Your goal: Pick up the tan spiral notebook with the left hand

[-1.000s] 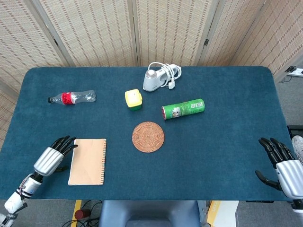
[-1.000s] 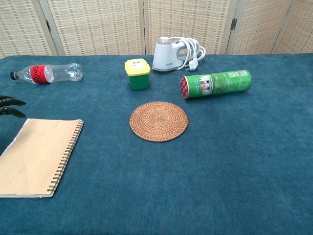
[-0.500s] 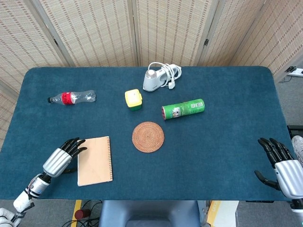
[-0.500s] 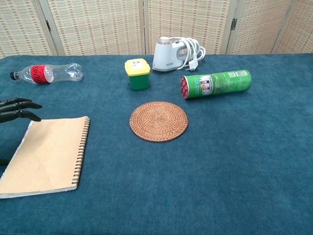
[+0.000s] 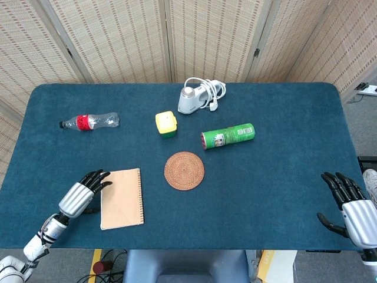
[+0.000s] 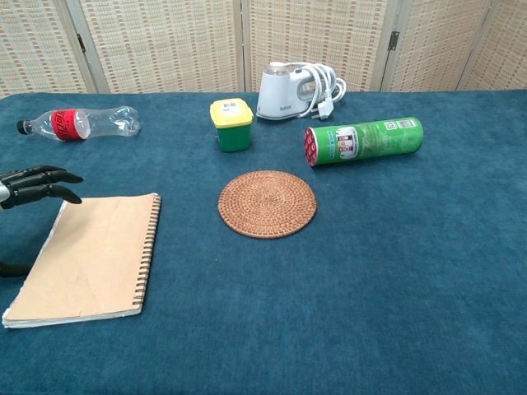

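Observation:
The tan spiral notebook lies flat near the table's front left, with its wire spine on the right side. My left hand is against the notebook's left edge. Its dark fingers reach over the far left corner and its thumb sits low beside the edge. Nothing shows the book gripped or lifted. My right hand hovers with fingers spread off the table's right front corner, holding nothing; the chest view does not show it.
A round woven coaster lies right of the notebook. Behind it are a green can on its side, a yellow-lidded jar, a white appliance with a cord and a plastic bottle at the far left.
The left hand has moved right, pushing the notebook along the cloth toward the coaster and turning it slightly. The right hand has stayed put.

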You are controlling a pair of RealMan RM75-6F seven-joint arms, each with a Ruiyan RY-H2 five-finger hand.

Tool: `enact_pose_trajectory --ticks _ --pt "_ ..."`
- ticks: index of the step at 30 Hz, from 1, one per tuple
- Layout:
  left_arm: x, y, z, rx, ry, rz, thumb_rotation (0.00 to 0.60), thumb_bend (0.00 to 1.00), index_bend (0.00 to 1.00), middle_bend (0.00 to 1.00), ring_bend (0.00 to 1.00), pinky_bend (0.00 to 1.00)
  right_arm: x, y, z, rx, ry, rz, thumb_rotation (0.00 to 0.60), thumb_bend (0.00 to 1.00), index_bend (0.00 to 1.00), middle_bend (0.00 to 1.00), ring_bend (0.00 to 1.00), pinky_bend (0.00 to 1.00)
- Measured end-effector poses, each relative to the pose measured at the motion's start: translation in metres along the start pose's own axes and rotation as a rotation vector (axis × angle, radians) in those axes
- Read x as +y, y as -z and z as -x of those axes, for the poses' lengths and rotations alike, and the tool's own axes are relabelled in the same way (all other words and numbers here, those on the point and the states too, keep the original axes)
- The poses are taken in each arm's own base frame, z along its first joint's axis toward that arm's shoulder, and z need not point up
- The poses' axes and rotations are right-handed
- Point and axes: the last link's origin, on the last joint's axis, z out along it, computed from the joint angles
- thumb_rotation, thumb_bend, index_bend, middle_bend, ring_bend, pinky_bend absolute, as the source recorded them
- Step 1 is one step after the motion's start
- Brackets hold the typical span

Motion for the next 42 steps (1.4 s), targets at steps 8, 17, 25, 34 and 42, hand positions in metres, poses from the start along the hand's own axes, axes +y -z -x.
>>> enact_pose_trajectory --ticks 8,17,25,34,42 --pt "0.007 -0.013 0.003 0.012 0.056 0.008 0.6 0.15 0.25 0.13 0.07 0.18 -0.001 0.0 0.0 0.0 0.001 0.002 0.6 0.29 0.02 0.13 0.05 0.11" --pt "0.02 -0.032 0.004 0.04 0.131 0.041 0.6 0.37 0.27 0.14 0.08 0.18 0.0 0.001 -0.001 0.008 0.0 0.01 0.6 0.29 0.02 0.13 0.05 0.11" --pt "0.034 -0.049 0.001 0.087 0.193 0.086 0.6 0.39 0.27 0.15 0.08 0.18 0.0 0.001 -0.002 0.012 -0.003 0.009 0.6 0.29 0.02 0.13 0.05 0.11" --pt "0.058 -0.076 -0.005 0.118 0.219 0.19 0.6 0.39 0.26 0.15 0.08 0.18 0.004 0.003 -0.002 0.019 -0.011 0.012 0.6 0.29 0.02 0.13 0.05 0.11" --pt "0.076 -0.093 -0.005 0.125 0.216 0.243 0.6 0.52 0.42 0.16 0.09 0.18 0.008 0.006 -0.002 0.023 -0.017 0.019 0.6 0.29 0.02 0.13 0.05 0.11"
